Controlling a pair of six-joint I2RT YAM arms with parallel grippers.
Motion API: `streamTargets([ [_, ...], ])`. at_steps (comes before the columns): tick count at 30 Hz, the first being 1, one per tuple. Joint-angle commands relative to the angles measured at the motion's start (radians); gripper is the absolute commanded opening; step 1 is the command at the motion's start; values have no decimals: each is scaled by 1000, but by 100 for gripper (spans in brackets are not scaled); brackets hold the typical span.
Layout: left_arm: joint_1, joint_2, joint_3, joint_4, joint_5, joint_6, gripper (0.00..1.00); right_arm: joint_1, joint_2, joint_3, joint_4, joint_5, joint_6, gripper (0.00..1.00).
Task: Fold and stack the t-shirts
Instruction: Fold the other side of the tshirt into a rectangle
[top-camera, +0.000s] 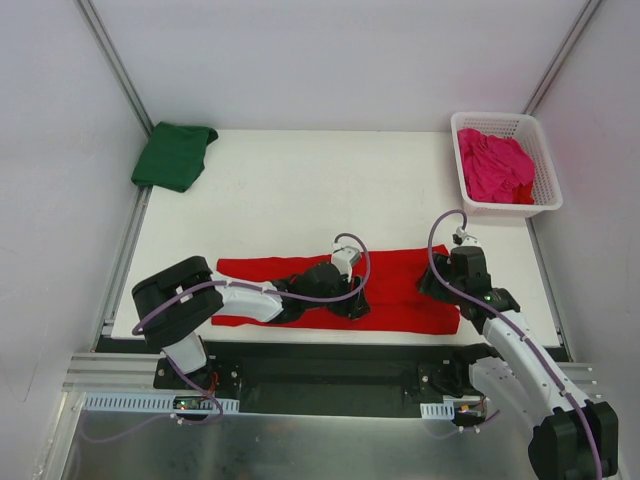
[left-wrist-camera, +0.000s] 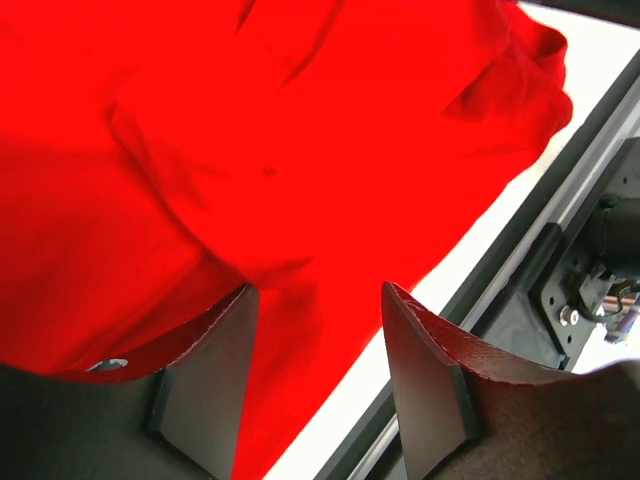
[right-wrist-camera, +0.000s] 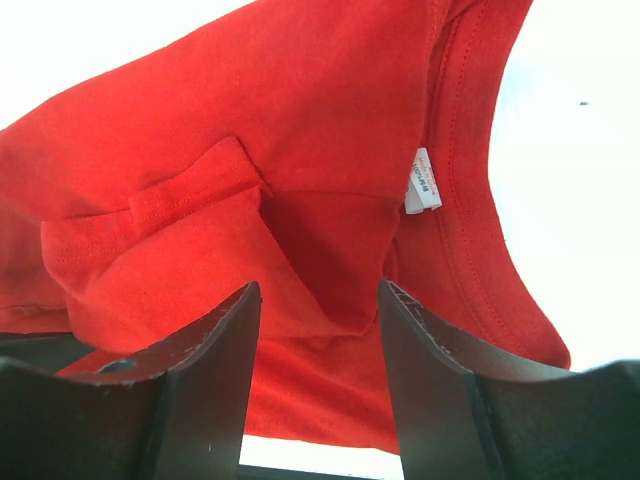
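Note:
The red t-shirt (top-camera: 400, 285) lies as a long flat strip along the table's near edge. My left gripper (top-camera: 352, 303) is open over its middle; in the left wrist view (left-wrist-camera: 318, 300) red cloth (left-wrist-camera: 250, 150) lies between and beyond the fingers. My right gripper (top-camera: 432, 288) is open over the shirt's right end; in the right wrist view (right-wrist-camera: 320, 300) the collar with its white label (right-wrist-camera: 424, 180) and a folded sleeve (right-wrist-camera: 170, 250) show. The dark green t-shirt (top-camera: 175, 155) lies folded at the far left corner. The magenta t-shirt (top-camera: 495, 165) is crumpled in the white basket (top-camera: 545, 195).
The basket stands at the table's far right corner. White walls and metal frame posts (top-camera: 115, 60) enclose the table. The table's near edge and dark rail (left-wrist-camera: 560, 230) run just beside the left gripper.

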Motion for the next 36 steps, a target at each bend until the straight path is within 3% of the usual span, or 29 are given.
streamTargets([
  [1,-9,39,40,71,-17,3,51,6,-1,-1,-1,-7,-5,53],
  [36,-9,108,90,77,-1,9,47,22,-38,-57,-14,-70,32,48],
])
